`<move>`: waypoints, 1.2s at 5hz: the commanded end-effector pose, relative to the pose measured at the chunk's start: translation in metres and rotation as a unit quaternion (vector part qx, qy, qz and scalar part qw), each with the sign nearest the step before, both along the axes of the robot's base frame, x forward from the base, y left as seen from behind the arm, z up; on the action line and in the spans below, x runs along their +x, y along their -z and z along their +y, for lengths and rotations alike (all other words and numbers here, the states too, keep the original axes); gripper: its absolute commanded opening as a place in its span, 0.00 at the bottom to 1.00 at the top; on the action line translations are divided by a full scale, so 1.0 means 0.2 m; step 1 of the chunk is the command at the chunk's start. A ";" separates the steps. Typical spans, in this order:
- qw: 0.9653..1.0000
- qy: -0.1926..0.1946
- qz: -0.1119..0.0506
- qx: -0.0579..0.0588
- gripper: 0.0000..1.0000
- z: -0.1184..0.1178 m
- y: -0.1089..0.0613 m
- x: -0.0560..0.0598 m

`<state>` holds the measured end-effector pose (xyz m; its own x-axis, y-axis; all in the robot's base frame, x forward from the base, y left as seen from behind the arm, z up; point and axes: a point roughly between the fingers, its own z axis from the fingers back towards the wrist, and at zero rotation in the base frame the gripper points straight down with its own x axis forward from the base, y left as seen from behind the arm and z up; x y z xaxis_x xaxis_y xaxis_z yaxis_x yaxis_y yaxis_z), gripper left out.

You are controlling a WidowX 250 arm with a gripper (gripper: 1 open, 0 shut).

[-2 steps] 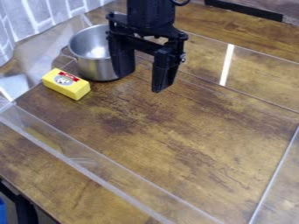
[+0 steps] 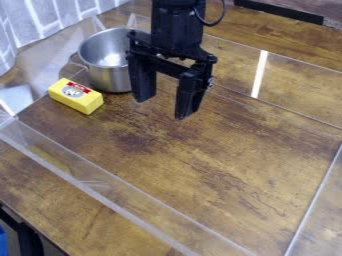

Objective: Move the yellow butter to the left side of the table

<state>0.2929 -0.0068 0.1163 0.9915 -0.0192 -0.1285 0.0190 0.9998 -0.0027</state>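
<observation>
A pale tiled wall point(image 2: 47, 18) stands behind, and a bright light streak point(image 2: 261, 72) glints at right.

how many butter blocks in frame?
1. The yellow butter lies on the table at the left, just in front of the steel pot. The pot's inside is partly hidden.

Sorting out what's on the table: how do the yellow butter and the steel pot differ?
The yellow butter is a small, bright yellow rectangular block with a red-and-white label; the steel pot is much larger, round, shiny metal and open-topped. The butter lies flat nearer the camera, the pot behind it. Both rest on the dark wood table, left of the gripper.
</observation>
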 end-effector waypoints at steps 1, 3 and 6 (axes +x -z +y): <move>0.999 0.001 -0.044 0.004 1.00 0.03 -0.16 0.03; 0.997 -0.025 -0.066 -0.018 1.00 0.09 -0.22 0.03; 0.998 -0.005 -0.061 -0.008 1.00 -0.03 -0.16 -0.03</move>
